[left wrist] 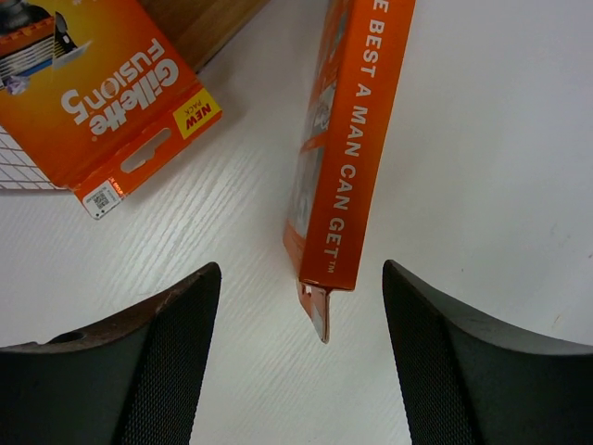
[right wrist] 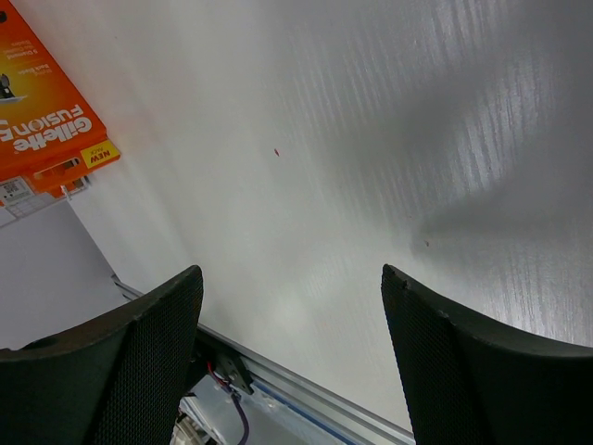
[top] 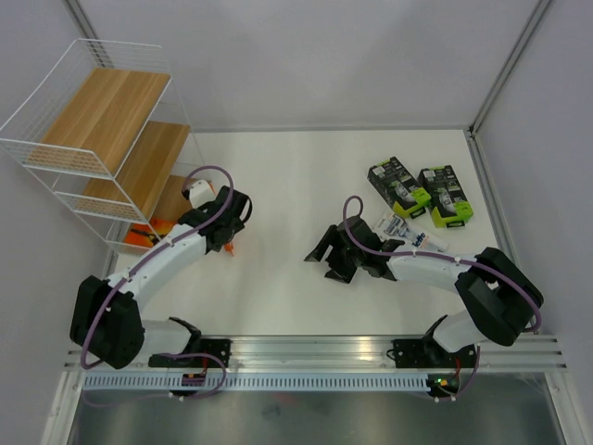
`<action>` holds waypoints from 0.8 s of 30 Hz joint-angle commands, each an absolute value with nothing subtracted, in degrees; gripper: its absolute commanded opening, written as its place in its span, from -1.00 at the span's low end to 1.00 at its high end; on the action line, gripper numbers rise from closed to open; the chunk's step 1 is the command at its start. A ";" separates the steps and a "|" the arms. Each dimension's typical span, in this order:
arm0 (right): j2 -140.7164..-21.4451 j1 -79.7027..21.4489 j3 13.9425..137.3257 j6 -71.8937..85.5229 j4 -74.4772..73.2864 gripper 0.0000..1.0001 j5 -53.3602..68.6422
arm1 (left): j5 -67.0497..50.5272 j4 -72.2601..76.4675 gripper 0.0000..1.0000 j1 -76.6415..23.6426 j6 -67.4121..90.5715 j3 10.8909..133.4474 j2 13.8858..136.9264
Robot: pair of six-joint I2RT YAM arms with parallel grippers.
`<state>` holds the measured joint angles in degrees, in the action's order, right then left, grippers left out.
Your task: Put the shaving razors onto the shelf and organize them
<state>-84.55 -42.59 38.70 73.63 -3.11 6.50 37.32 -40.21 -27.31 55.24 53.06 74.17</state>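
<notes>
The left gripper (left wrist: 301, 271) stands wide open, holding nothing. An orange razor box (left wrist: 357, 139) stands on edge between its fingers, touching neither, beside a second orange pack (left wrist: 102, 93) lying flat at the foot of the shelf (top: 102, 111) — probably grouped by colour. The right gripper (right wrist: 292, 278) — open, empty — hovers over the table (right wrist: 371, 139).

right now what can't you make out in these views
Top view: left arm hides part of the flat orange pack.
Left wrist view: upright orange pack is edge-on, its top cut off by the frame.
Top view: right arm covers part of the white-blue pack; print too small.
</notes>
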 commanded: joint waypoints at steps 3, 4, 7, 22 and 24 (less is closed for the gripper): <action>-84.46 -42.45 37.97 73.30 -1.32 0.68 6.94 | 36.56 -34.46 0.50 -27.25 52.82 53.09 75.93; -84.55 -42.45 37.88 73.30 -1.32 0.68 6.94 | 36.56 -34.11 0.49 -27.07 52.56 53.43 76.37; -84.73 -42.36 37.88 73.30 -1.23 0.68 6.94 | 36.74 -33.75 0.37 -26.90 52.82 53.96 79.01; -85.78 -42.01 38.75 73.04 -1.58 0.68 7.47 | 41.48 -30.95 -0.54 -26.54 55.98 51.68 77.00; -86.31 -42.10 39.28 72.78 -1.76 0.67 7.99 | 42.09 -26.47 -0.55 -26.54 55.81 49.67 73.84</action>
